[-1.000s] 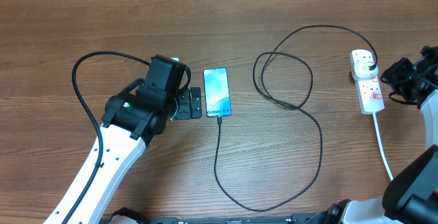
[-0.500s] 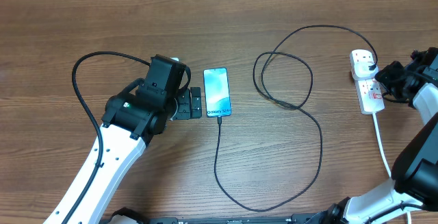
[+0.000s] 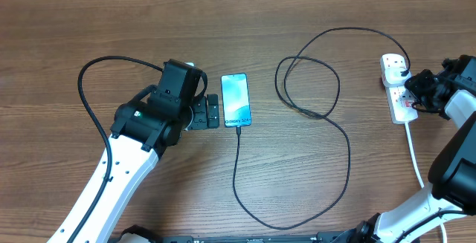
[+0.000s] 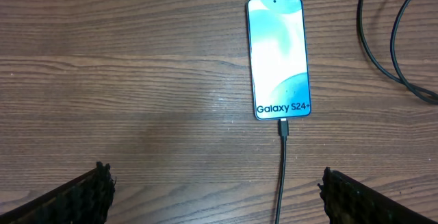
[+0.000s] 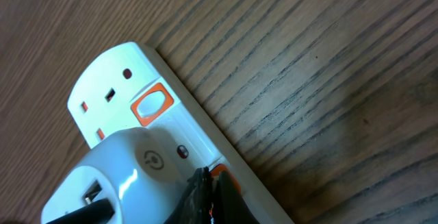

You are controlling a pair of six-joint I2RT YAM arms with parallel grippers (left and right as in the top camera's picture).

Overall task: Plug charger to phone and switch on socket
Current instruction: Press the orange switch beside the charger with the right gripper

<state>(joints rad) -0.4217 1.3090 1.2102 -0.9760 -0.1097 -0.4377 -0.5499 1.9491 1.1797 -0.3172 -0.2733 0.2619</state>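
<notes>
Socket [image 5: 102, 80] being touched at an orange switch [image 5: 220, 172] by the pinched-shut right gripper [image 5: 204, 195], phone [image 3: 236, 99] being fed by the plugged-in charger [image 4: 282, 169], left gripper [image 3: 211, 112] being held wide beside it

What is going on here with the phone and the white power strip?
The charger is already plugged into the lit phone. The left fingers stand open beside the phone. The right fingers are shut, with their tip at an orange switch on the socket; switching it on looks like the current step.
</notes>
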